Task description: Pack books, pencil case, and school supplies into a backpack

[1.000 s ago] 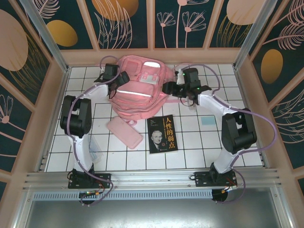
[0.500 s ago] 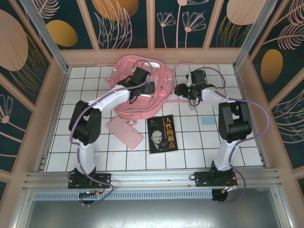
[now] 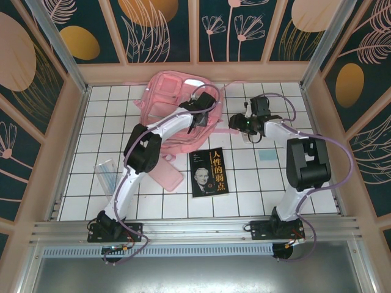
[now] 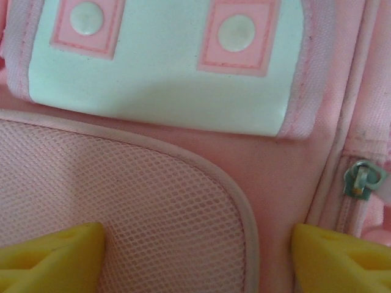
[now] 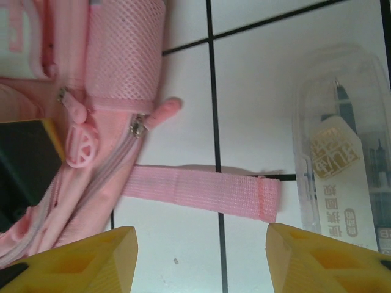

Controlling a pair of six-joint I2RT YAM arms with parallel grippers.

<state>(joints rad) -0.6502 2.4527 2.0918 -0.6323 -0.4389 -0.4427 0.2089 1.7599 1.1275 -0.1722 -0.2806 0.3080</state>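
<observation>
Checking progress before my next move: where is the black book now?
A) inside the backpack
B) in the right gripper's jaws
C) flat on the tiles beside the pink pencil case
C: the black book lies cover-up on the tiles, right of the pencil case, outside the backpack.

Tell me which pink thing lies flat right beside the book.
The pencil case, just left of the book; the backpack is far bigger and sits behind.
</observation>
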